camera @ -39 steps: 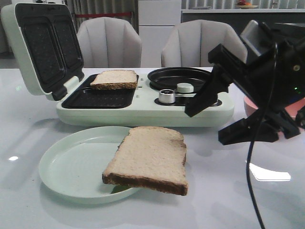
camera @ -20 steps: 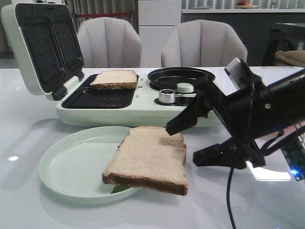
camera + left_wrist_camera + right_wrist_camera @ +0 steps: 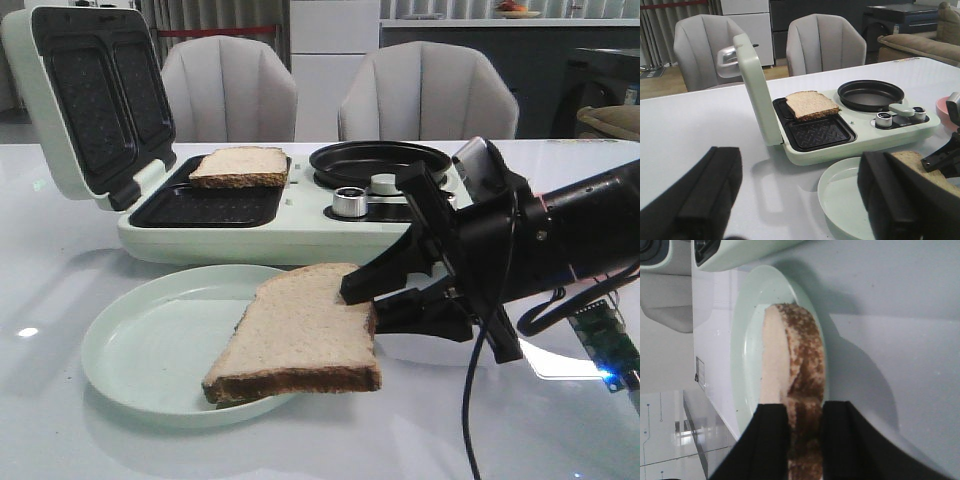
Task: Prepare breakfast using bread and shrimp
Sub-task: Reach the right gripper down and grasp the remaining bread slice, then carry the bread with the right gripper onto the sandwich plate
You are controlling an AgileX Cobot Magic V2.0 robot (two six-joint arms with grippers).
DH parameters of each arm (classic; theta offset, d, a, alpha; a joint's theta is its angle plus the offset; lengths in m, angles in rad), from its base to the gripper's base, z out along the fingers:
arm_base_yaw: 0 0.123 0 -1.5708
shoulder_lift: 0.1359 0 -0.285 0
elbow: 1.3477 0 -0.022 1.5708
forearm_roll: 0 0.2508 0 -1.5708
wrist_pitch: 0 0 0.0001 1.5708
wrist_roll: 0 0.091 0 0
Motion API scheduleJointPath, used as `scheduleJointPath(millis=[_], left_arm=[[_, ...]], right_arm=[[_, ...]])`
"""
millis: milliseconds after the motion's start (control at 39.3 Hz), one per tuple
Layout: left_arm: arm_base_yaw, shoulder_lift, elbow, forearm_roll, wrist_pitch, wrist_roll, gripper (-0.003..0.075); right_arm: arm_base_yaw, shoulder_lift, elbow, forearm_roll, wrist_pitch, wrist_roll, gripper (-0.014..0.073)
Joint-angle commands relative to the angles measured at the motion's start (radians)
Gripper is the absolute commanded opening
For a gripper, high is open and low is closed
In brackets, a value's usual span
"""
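One bread slice (image 3: pixel 300 335) lies tilted on the pale green plate (image 3: pixel 150 345), its near edge hanging over the rim. My right gripper (image 3: pixel 368 300) is shut on that slice's right edge; in the right wrist view the black fingers (image 3: pixel 770 440) pinch the brown crust (image 3: pixel 802 365) from both sides. A second bread slice (image 3: pixel 240 165) rests in the far tray of the open sandwich maker (image 3: pixel 300 235). My left gripper (image 3: pixel 800 200) stands open, wide apart, above the table left of the plate (image 3: pixel 845 192), with nothing between its fingers. No shrimp is in view.
The sandwich maker's lid (image 3: pixel 90 95) stands open at the left. Its black round pan (image 3: pixel 375 160) and two knobs (image 3: pixel 350 201) are on its right side. A pink bowl's rim (image 3: pixel 941 105) shows to the right of the maker. Two chairs stand behind the table.
My right gripper came down and leftward from beside the maker to the plate's slice and shut on its right edge. The slice has shifted slightly left and tilted.
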Motion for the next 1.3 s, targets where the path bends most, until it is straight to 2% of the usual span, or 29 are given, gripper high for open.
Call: scheduleJointPath(millis=[0, 357, 637, 841, 1146, 1274], left_arm=[[-0.007, 0.013, -0.026, -0.016, -0.084, -0.01, 0.0531], [-0.007, 0.013, -0.026, -0.016, -0.084, -0.01, 0.0531], [-0.007, 0.013, -0.026, -0.016, -0.084, -0.01, 0.0531], [-0.007, 0.013, -0.026, -0.016, -0.084, -0.01, 0.0531], [-0.007, 0.013, -0.026, -0.016, -0.084, -0.01, 0.0531], [-0.007, 0.013, -0.026, -0.016, -0.084, -0.01, 0.0531]], right_arm=[[0.001, -0.031, -0.016, 0.086, 0.062, -0.024, 0.0201], [-0.005, -0.095, -0.028, 0.086, 0.18, -0.065, 0.0202], [-0.002, -0.139, -0.173, 0.086, 0.25, -0.075, 0.0202], [0.007, -0.124, -0.346, 0.086, 0.188, -0.074, 0.0202], [0.141, -0.055, -0.642, 0.086, -0.143, -0.058, 0.0202], [0.167, 0.016, -0.728, 0.086, -0.197, -0.012, 0.0202]])
